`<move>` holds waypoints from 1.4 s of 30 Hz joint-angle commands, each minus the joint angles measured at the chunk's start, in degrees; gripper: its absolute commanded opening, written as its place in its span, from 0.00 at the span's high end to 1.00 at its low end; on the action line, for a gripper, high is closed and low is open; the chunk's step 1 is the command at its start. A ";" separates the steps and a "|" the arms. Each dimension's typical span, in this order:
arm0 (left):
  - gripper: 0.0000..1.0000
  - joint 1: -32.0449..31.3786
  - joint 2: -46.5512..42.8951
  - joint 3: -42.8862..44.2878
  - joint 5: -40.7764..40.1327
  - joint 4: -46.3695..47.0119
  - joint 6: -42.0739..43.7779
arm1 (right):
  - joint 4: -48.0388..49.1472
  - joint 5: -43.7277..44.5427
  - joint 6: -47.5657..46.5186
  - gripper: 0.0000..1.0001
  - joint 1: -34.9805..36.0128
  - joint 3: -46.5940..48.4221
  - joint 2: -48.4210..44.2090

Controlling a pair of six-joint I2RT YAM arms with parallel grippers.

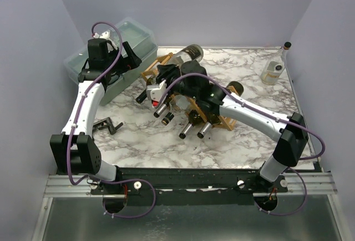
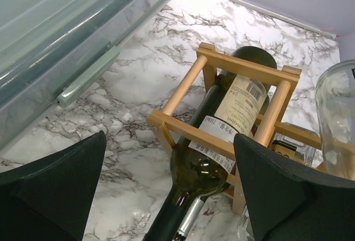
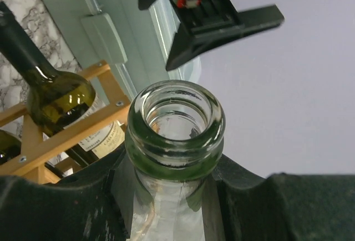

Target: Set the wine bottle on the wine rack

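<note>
Pale lavender walls (image 1: 222, 8) are closing in the white, grey-veined marble tabletop (image 1: 144, 141) on three sides — soft, even light is falling across it. A silver aluminium rail (image 1: 61, 185) is running along the near edge, a dull metal sheet (image 1: 194, 221) lying alongside it.

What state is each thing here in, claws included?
clear bottle: uncorked, held by its neck
right claw: shut on the clear bottle
left claw: open, empty
wine rack: several bottles lying in it
green bottle: lying in the wine rack
plastic box: lid on
small bottle: standing upright
</note>
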 commanded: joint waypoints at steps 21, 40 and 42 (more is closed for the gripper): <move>0.02 0.31 -0.71 0.21 -0.01 -0.35 0.06 | 0.99 11.53 -13.25 1.00 9.43 0.93 2.51; 0.01 1.72 -0.74 0.39 0.73 -0.29 -0.32 | -2.61 10.34 -14.52 0.99 10.25 0.57 7.21; 0.02 1.92 -0.78 0.30 0.55 -0.31 -0.36 | -2.59 10.98 -14.50 0.99 10.32 0.60 7.97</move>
